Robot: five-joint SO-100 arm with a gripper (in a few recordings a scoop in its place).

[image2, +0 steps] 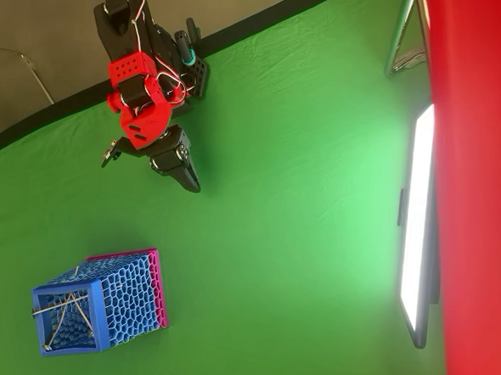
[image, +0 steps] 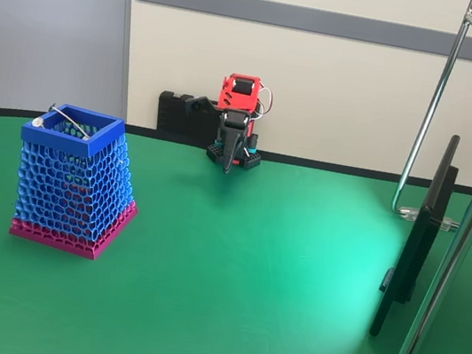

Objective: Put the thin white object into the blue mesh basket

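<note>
A green counter [image: 243,304] met a cream wall [image: 339,94] with a grey strip [image: 332,22]; chrome tubing [image: 470,232] stood right of the gripper.

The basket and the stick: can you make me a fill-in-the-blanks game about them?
1. The stick lies across the top of the ____ basket.
2. The basket's bottom band is ____.
3. The basket stands on a ____ table.
4. The gripper is ____ from the basket.

Missing words: blue; pink; green; far
</note>
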